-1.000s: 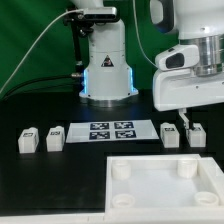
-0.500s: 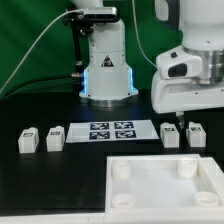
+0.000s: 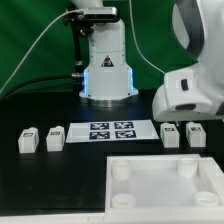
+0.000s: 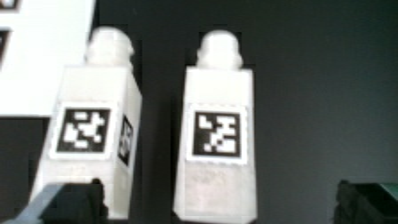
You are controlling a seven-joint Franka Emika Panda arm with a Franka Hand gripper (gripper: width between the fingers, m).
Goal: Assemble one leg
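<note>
Four small white legs with marker tags lie on the black table. Two are at the exterior view's left [image 3: 29, 140] [image 3: 55, 138] and two at its right [image 3: 170, 133] [image 3: 196, 134]. My gripper [image 3: 186, 119] hangs just above the right pair. In the wrist view my gripper [image 4: 222, 205] is open, with its dark fingertips [image 4: 71, 205] wide apart. One leg [image 4: 219, 120] lies between them, in line with the middle. The other leg [image 4: 98, 110] lies beside it, near one fingertip. The large white tabletop [image 3: 165, 200] with round corner sockets lies at the front.
The marker board [image 3: 110, 130] lies between the two pairs of legs; its edge shows in the wrist view [image 4: 32, 60]. The robot's base [image 3: 107, 70] stands behind it, with cables at the back left.
My arm has turned and shifted slightly toward the exterior view's left, so the hand now sits low over the right pair of legs. The legs and tabletop have not moved.
</note>
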